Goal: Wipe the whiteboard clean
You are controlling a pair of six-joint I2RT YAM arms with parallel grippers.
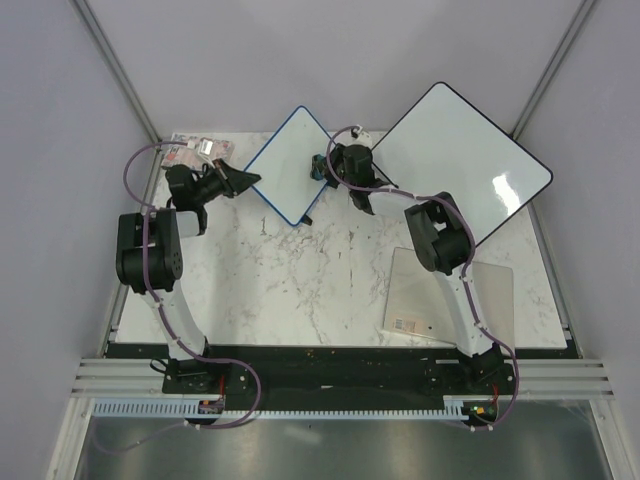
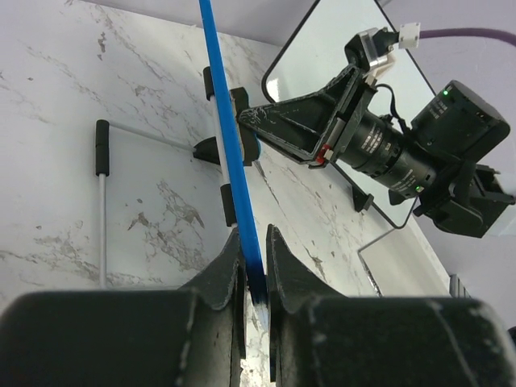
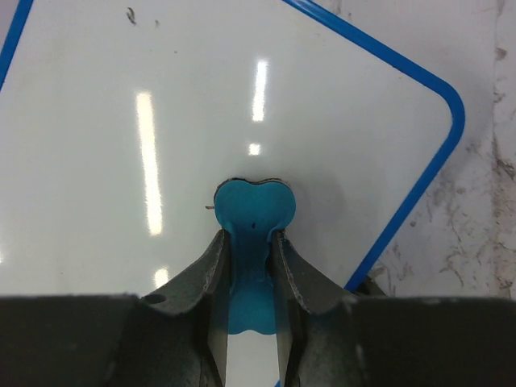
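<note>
The whiteboard, small and blue-framed, sits at the back middle of the marble table. My left gripper is shut on its left edge. In the left wrist view the blue frame runs edge-on between the jaws of that gripper. My right gripper is shut on a teal eraser and presses it onto the board's white face near the right corner. The face looks nearly blank, with one small black mark near the far edge. The right gripper also shows in the left wrist view.
A larger black-framed blank whiteboard lies at the back right, close behind my right wrist. A beige sheet with a barcode label lies at the front right. A small packet sits at the back left. A thin white rod with a black end is part of the small board's stand.
</note>
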